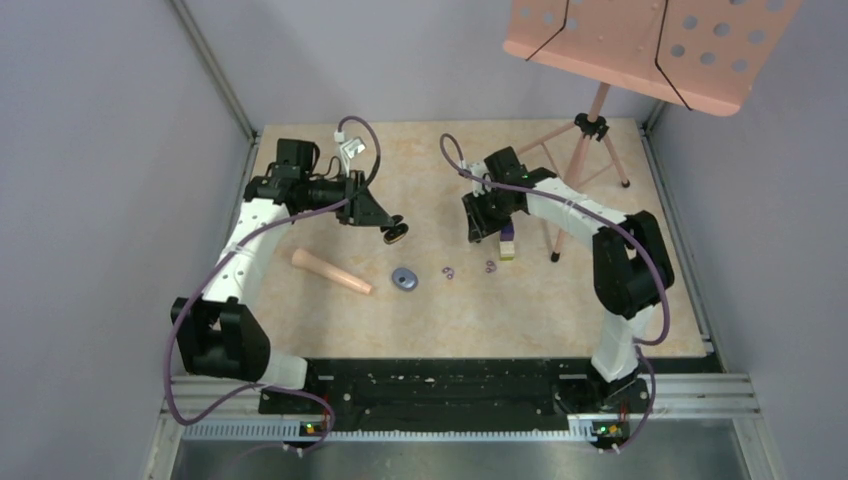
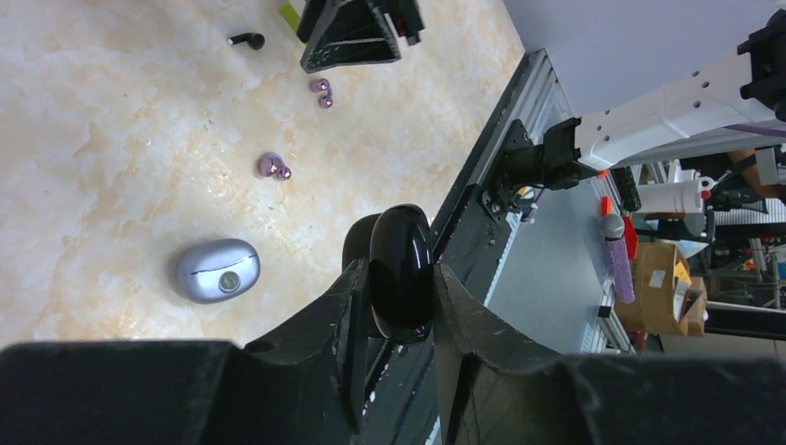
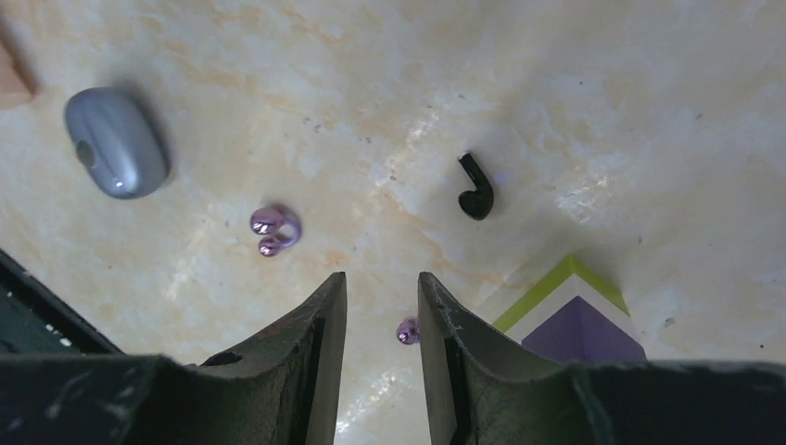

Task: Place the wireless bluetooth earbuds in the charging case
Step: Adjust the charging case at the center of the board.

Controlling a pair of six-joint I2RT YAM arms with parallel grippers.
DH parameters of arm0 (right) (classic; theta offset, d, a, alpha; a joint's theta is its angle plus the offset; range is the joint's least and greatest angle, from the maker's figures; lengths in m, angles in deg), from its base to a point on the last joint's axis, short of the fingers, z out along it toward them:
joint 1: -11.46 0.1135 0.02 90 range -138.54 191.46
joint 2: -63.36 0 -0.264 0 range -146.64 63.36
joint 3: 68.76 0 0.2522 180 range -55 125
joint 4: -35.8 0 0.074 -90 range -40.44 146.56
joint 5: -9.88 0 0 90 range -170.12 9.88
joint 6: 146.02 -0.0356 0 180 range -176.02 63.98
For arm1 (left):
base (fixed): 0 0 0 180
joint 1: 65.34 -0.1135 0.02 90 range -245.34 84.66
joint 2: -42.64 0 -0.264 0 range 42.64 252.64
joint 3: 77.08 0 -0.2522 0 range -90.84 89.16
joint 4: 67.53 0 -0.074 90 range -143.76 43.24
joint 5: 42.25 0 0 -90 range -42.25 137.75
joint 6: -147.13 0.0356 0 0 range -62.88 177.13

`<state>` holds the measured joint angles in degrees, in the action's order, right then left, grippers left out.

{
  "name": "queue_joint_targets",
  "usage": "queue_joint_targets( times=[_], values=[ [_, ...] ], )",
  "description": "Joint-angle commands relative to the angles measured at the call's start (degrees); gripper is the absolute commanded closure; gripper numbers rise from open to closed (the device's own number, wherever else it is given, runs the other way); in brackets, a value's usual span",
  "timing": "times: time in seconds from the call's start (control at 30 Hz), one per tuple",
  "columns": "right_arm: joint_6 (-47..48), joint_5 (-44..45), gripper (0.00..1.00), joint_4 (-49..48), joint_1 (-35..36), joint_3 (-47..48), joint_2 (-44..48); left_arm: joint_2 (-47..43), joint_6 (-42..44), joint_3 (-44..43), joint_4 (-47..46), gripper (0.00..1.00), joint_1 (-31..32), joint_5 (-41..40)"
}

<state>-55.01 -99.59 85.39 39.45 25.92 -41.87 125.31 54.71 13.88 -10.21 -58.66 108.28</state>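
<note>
Left gripper point(image 2: 399, 311) clamping black charging case point(image 2: 400, 250), holding it raised just left of centre | right gripper point(image 3: 380, 306) hovering part-open, empty, just right of centre | black earbud point(image 3: 475, 188) lying just ahead of its fingertips, purple earbud point(image 3: 275, 229) lying left | next: centring over stem, pinching gently

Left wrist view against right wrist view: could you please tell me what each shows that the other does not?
Only the left wrist view shows the glossy black case clamped in the left gripper. Only the right wrist view shows the block's purple face. Both show the grey oval case, one black earbud and two pale purple earbuds.
</note>
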Motion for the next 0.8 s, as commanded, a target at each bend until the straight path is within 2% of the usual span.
queue_joint_targets(
  times=[0.0,0.43,0.67,0.77],
  values=[
    [-2.16,5.04,0.65,-0.82,0.33,3.33,-4.13,-3.08,0.48,0.94,-1.69,1.0,-0.52,0.36],
    [0.61,10.43,0.65,0.38,0.63,7.32,-11.23,-4.27,-1.45,1.84,-4.53,1.0,-1.77,0.34],
    [1.42,9.71,0.71,-0.7,1.02,8.85,-14.11,-4.52,-2.13,2.47,-5.33,1.0,-2.43,0.55],
    [1.73,9.79,0.77,-0.88,1.07,9.3,-14.75,-4.63,-2.41,2.94,-5.67,1.0,-2.76,0.55]
  ],
)
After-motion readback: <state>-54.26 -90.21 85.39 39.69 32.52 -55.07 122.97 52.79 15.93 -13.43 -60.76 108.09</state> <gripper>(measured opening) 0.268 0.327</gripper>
